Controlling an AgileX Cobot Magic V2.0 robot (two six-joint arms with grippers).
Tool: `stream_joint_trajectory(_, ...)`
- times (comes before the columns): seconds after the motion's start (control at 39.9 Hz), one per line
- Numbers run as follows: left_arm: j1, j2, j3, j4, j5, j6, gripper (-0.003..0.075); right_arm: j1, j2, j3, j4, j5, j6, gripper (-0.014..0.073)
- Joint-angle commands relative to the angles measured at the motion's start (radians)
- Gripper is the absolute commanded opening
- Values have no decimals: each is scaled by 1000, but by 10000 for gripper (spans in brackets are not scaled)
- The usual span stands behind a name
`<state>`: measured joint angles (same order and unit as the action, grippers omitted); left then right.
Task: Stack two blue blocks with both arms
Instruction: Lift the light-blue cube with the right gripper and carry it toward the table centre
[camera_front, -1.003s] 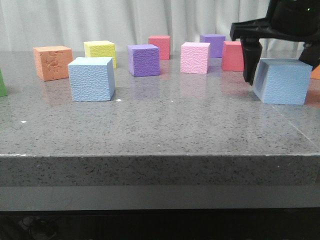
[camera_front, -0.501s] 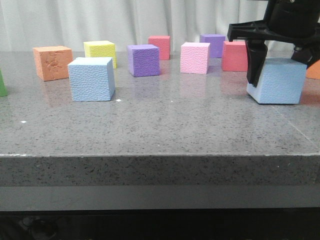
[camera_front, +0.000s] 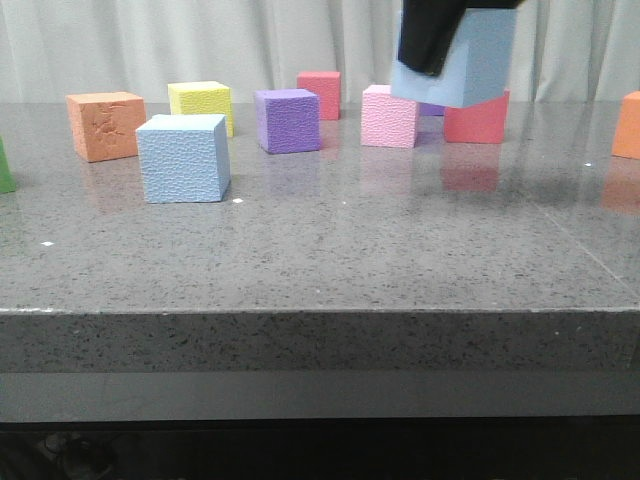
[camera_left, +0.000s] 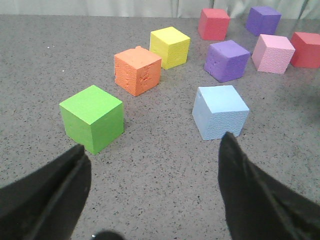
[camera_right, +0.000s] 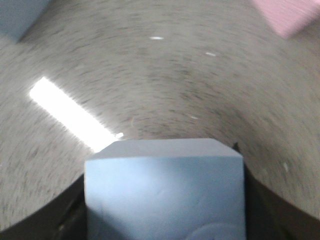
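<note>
A: Right hand (camera_front: 432, 40) pinched one blue block (camera_front: 465, 55), lifted clear off the tabletop (camera_front: 330, 240), tilted, up in front of the pink cube (camera_front: 390, 115) and red cube (camera_front: 475, 118). Front view showed the block clearly there.

B: Wrist view agreed?

A: Yes, block (camera_right: 165, 187) filled the space between the dark fingers (camera_right: 70, 212), tabletop smeared below.

B: Other blue block?

A: Second blue block (camera_front: 183, 158) sat flat on the tabletop, left side, in front of the yellow cube (camera_front: 200, 104), orange cube (camera_front: 105, 125) near it, purple cube (camera_front: 288, 120) further right.

B: Left hand?

A: Left hand (camera_left: 150, 200) was spread wide, nothing between its fingers (camera_left: 250, 195), well above the tabletop. Second block (camera_left: 220, 112) lay ahead of it, green cube (camera_left: 92, 117) near the other finger. No contact with either.
</note>
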<state>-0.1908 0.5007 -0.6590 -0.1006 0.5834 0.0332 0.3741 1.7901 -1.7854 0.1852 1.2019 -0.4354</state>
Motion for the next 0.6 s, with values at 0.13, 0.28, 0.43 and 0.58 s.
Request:
stream_joint_trajectory(0.13,-8,10,-29,-5,-71,-7,512,51,39,-88,101,13,-455,371)
stream_joint_trajectory(0.28,-8,10,-29,-5,-71,-7,512,81,93,-89,101,-19,-600,371)
stream_joint_trajectory(0.43,-8,10,-29,-5,-71,-7,512,89,138,-89,101,-33,-646,371)
stream_joint_trajectory(0.58,-8,10,-29,-5,-71,-7,512,95,166,-89,101,-48,-646,389)
